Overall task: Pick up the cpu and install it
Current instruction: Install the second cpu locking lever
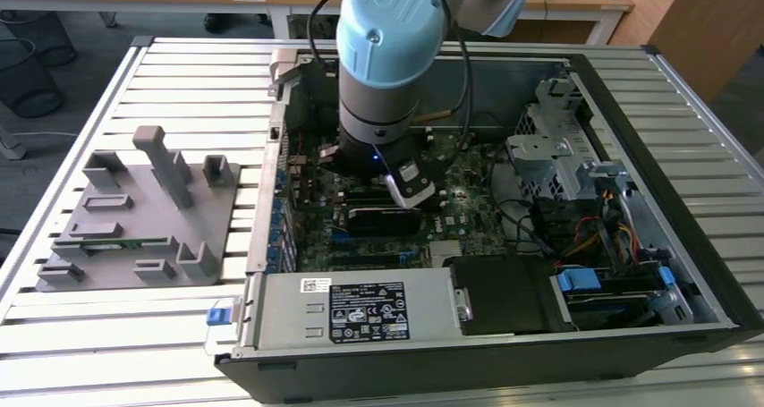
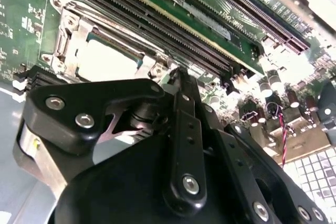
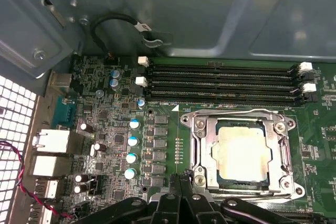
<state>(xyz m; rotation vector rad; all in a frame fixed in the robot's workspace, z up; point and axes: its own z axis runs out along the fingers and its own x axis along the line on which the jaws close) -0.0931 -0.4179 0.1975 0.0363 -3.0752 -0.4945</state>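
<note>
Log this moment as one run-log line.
stage: cpu seated in socket | gripper: beside the socket, holding nothing | memory slots: beside the socket

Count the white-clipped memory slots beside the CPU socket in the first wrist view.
4 memory slots, stacked in parallel between the socket and the case wall; all look empty.

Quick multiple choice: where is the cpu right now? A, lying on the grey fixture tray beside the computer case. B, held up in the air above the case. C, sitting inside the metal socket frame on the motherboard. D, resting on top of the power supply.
C: in the first wrist view the cpu sits inside the socket frame on the motherboard, beside the memory slots, with the gripper at the frame's edge.
</note>
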